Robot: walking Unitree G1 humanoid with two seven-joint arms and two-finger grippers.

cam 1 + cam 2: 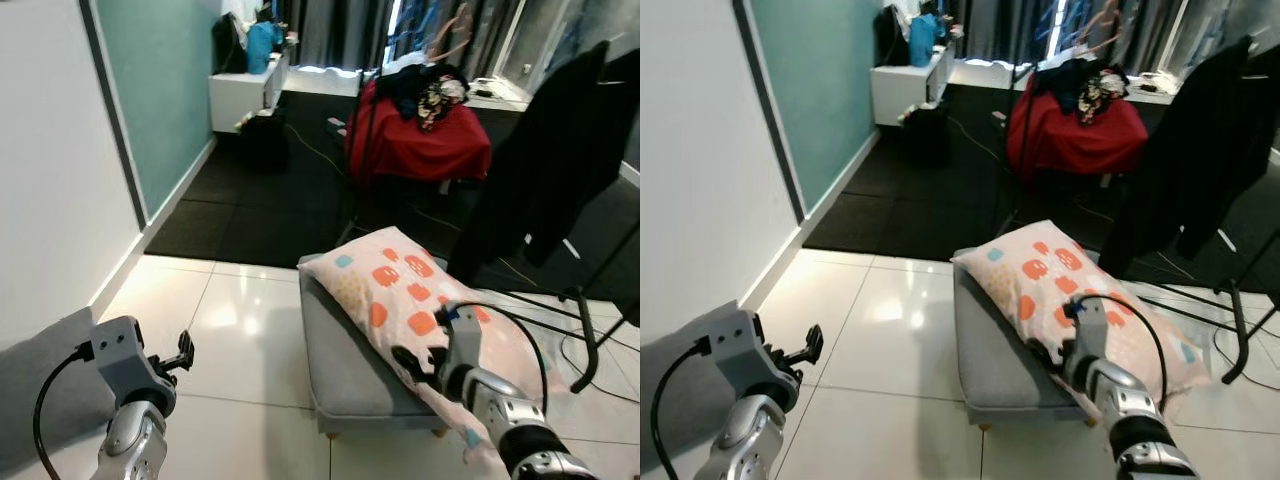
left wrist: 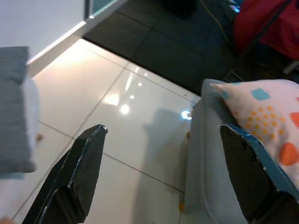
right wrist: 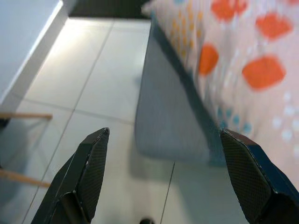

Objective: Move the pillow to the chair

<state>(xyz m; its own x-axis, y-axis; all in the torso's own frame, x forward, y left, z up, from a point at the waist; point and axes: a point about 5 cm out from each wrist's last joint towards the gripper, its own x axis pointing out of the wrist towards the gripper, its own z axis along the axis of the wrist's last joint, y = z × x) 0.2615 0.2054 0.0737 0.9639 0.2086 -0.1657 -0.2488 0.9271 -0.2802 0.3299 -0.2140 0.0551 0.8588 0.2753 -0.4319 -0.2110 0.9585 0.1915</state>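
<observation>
Four fingers (image 3: 88, 172) spread; one pillow (image 1: 400, 290).

Pillow (image 1: 420, 300) on ottoman (image 1: 345, 360)

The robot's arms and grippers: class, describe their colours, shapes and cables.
Both arms are silver metal with rounded, jointed segments. The left gripper sits on a boxy grey wrist block with a black cable looping off it. The right gripper has a similar black cable loop. Each gripper's fingers are long, black and textured.
</observation>
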